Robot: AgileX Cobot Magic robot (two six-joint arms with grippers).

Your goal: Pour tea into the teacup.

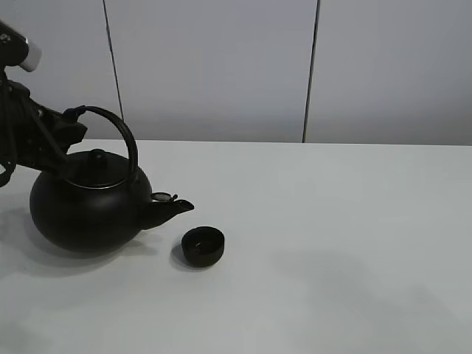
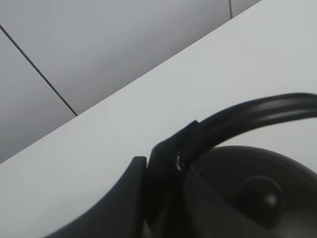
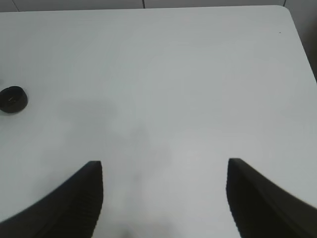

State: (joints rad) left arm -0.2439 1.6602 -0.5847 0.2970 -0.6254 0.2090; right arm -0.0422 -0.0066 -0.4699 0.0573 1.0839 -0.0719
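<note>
The big black kettle [image 1: 88,210] with an arched handle [image 1: 122,133] stands at the left of the white table [image 1: 339,221], its spout [image 1: 173,209] pointing right. The small black teacup [image 1: 203,245] sits on the table just right of and in front of the spout tip, apart from it. It also shows in the right wrist view [image 3: 13,99]. No tea stream is visible. My left gripper [image 1: 74,127] is shut on the handle's left end; the left wrist view shows it [image 2: 148,168] on the handle [image 2: 257,111]. My right gripper [image 3: 163,198] is open and empty over bare table, out of the exterior view.
A grey panelled wall [image 1: 221,66] stands behind the table. The table's far corner and right edge [image 3: 297,34] show in the right wrist view. The kettle's lid knob [image 1: 96,156] sits under the handle.
</note>
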